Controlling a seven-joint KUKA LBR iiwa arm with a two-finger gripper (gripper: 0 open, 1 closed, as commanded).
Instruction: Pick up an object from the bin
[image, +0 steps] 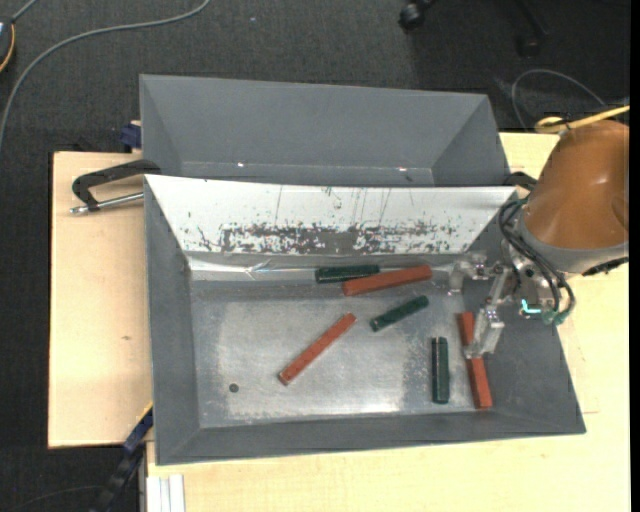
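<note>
Red stick lies by the bin's right wall, with a dark green stick just to its left. Hand is low over its upper end. Apart or together? Can't tell.

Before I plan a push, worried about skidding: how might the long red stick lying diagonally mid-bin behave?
The red stick looks straight and unbent, so probably stiff. It is slim, so likely light. Lying free on the smooth metal bin floor, it may slide or roll sideways when nudged.
</note>
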